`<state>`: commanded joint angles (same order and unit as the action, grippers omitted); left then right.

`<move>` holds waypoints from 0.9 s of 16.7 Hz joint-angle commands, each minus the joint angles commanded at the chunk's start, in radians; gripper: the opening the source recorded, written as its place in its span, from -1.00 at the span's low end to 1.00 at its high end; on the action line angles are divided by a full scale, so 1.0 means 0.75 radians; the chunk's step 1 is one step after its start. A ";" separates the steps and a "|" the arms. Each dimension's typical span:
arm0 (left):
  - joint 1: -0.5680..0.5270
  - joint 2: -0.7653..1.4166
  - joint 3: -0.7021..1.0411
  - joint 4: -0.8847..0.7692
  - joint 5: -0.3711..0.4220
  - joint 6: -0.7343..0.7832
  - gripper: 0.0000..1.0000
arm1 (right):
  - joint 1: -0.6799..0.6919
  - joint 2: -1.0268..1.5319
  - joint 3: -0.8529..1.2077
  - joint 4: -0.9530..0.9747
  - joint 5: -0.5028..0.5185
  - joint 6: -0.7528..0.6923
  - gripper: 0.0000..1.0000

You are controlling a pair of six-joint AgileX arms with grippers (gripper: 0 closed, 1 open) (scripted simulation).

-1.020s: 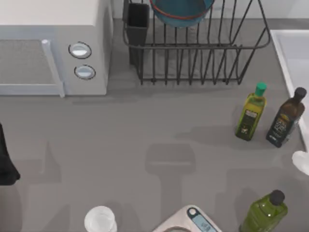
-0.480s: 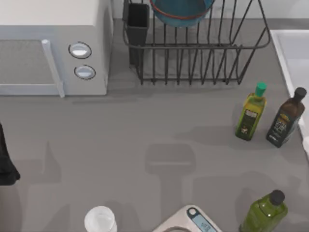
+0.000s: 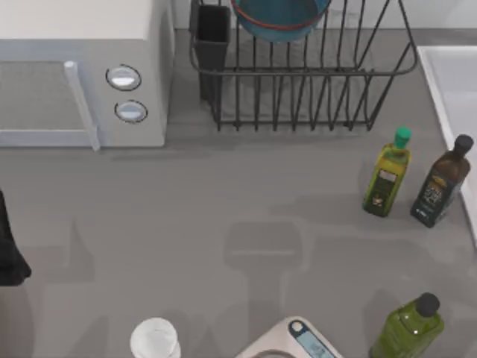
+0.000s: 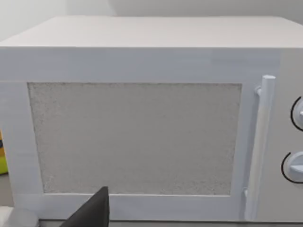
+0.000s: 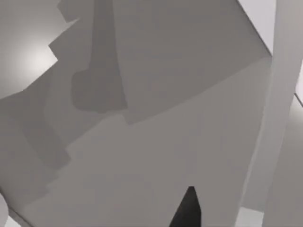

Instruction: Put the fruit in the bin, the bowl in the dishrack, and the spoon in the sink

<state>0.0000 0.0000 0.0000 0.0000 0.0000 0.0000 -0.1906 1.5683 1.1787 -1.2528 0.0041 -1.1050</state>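
Top view: the wide blue bowl with a reddish-brown rim (image 3: 279,19) sits in the black wire dishrack (image 3: 313,89). The pale rectangular sink (image 3: 458,74) lies well apart from the parked left arm (image 3: 9,253).

Left wrist view: the left gripper (image 4: 92,213) faces the white microwave (image 4: 142,118); I cannot tell its jaws' state.

Right wrist view: the right gripper (image 5: 188,210), likely nearer the sink, hangs over grey surface; its jaws' state cannot be told either.

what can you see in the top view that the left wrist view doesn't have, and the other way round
Top view alone: the bowl in the dishrack, the sink rim at the table's right, three bottles, a white cup, a scale.
Left wrist view alone: the microwave's speckled door window face-on.
Both: the white microwave with its handle and two dials.
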 joint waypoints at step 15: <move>0.000 0.000 0.000 0.000 0.000 0.000 1.00 | -0.072 1.318 1.872 -0.613 0.016 0.006 -1.00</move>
<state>0.0000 0.0000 0.0000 0.0000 0.0000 0.0000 -0.2448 2.5570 2.5831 -1.7126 0.0162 -1.1002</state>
